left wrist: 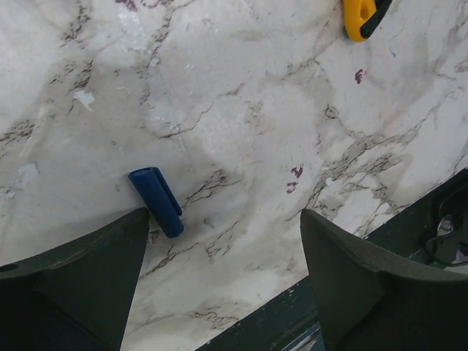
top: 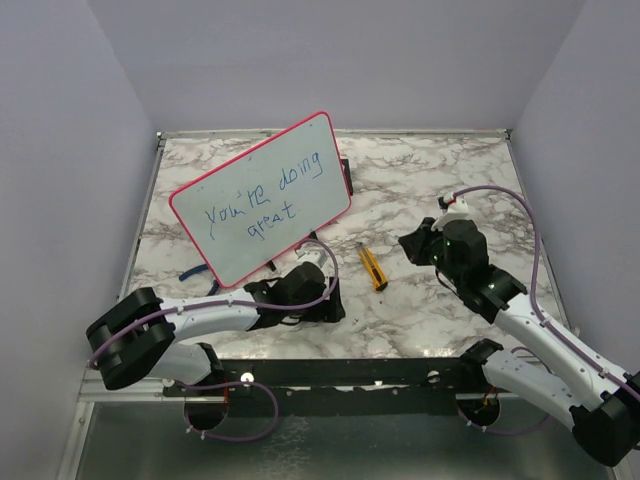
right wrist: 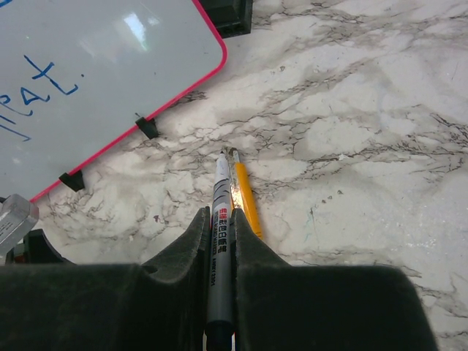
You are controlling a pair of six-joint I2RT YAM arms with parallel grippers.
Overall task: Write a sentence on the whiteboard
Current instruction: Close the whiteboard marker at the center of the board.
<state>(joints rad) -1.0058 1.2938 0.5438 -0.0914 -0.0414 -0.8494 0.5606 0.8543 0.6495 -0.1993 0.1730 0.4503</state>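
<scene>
So here's what we've got: the big flat whiteboard (top: 300, 150), pale grey-white face and thin red-pink frame, sits in the far-left part of the marble-patterned bench (top: 440, 190). It's turned at an angle, so its long sides run from near-left up to far-right. Little black feet show along its near long edge in the right wrist view. The blue handwritten sentence (top: 258, 208) is on it in two lines, "you're doing" over "great".

The right gripper (right wrist: 220, 213) is well off to the right of the board, over the right half of the bench and not touching it. Its jaws are squeezed tight around a slim grey-and-white marker (right wrist: 221, 183) with a red label, and the bare tip sticks out past the fingertips. In that camera the board's right-hand end is ahead and to the left, and we only catch the tail of "great". A yellow utility knife (top: 373, 267) lies on the bench between this gripper and the board. In the wrist view it's right alongside the marker tip, though we can't tell if they touch.

The left gripper (left wrist: 225, 219) is just beside the board's near long edge, not far from the bench's near edge, with its jaws spread wide and nothing between them. A small blue marker cap (left wrist: 156, 202) lies on the marble just beside one finger.
</scene>
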